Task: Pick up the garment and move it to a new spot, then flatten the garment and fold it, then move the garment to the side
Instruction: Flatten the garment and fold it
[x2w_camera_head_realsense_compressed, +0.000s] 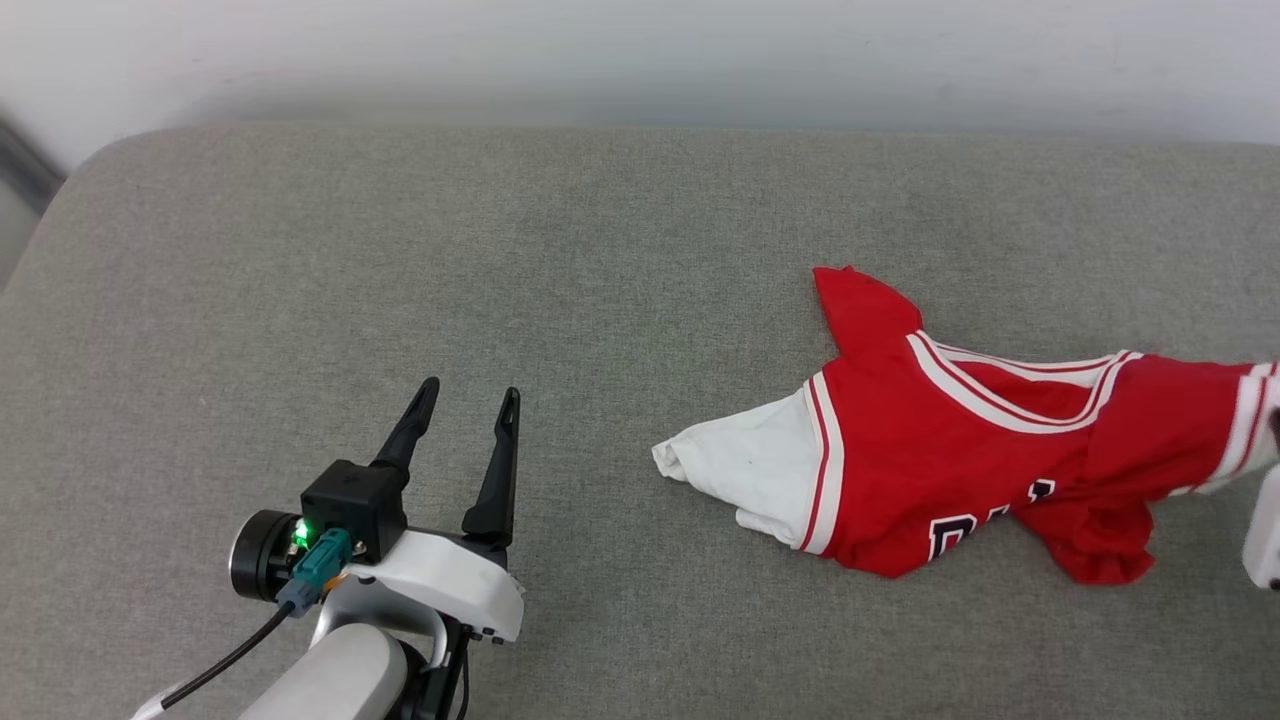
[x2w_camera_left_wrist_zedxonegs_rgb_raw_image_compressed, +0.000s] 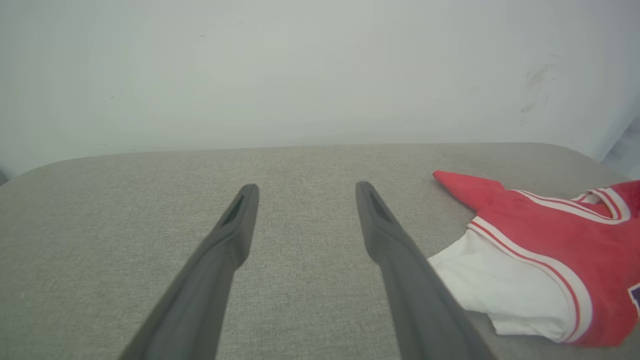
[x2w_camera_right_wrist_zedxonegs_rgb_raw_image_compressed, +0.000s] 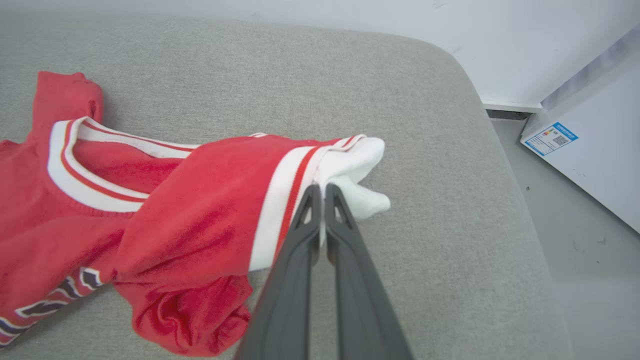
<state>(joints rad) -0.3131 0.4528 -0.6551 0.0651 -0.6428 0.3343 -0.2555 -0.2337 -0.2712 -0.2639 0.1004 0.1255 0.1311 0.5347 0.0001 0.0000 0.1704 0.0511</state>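
The garment (x2w_camera_head_realsense_compressed: 960, 450) lies crumpled on the right of the grey cushion, red with white sleeves, striped trim and part of the black lettering showing. The left wrist view has the garment (x2w_camera_left_wrist_zedxonegs_rgb_raw_image_compressed: 540, 250) at its right, apart from the fingers. My left gripper (x2w_camera_head_realsense_compressed: 470, 400) is held open above the cushion to the garment's left, nothing between its fingers; the same gap shows at the left gripper (x2w_camera_left_wrist_zedxonegs_rgb_raw_image_compressed: 305, 192). My right gripper (x2w_camera_right_wrist_zedxonegs_rgb_raw_image_compressed: 320, 192) is shut on the garment (x2w_camera_right_wrist_zedxonegs_rgb_raw_image_compressed: 200, 200) at its white sleeve, pinching the cloth by the striped trim. A bit of the right wrist (x2w_camera_head_realsense_compressed: 1262, 540) shows at the head view's right edge.
The grey cushion (x2w_camera_head_realsense_compressed: 400, 250) runs wide and bare to the left and back, against a pale wall. In the right wrist view the cushion's rounded right edge (x2w_camera_right_wrist_zedxonegs_rgb_raw_image_compressed: 520, 210) drops to the floor, where a white panel with a label (x2w_camera_right_wrist_zedxonegs_rgb_raw_image_compressed: 550, 139) stands.
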